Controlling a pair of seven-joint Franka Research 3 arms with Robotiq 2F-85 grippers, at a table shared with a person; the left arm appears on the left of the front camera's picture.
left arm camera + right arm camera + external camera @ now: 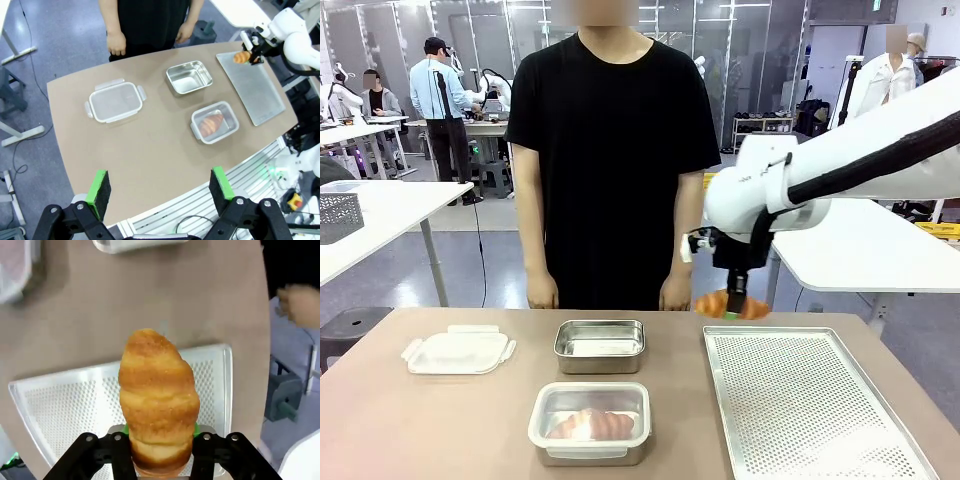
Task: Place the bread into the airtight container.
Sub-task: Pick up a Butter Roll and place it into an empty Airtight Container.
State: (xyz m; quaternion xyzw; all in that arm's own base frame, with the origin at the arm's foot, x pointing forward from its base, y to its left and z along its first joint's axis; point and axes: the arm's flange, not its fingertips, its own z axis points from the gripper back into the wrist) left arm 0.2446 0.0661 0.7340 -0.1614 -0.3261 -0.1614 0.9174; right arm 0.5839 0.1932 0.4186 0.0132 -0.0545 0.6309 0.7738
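Hovering at centre right of the front view, your right fingers (734, 296) are clamped on the bread (732, 305), above the far left corner of the perforated tray (800, 400). Your left fingers (100, 189) stand wide apart, high over the counter (150, 150). At lower centre, an airtight container (542, 425) holds another bread piece (592, 424).

The brown desk (440, 420) carries four things. A clear lid (458, 352) lies toward its left edge. An open steel container (600, 364) sits centrally near the far edge, with a second container (588, 450), seemingly lidded, toward the near edge. A perforated tray (800, 410) runs along the right edge.
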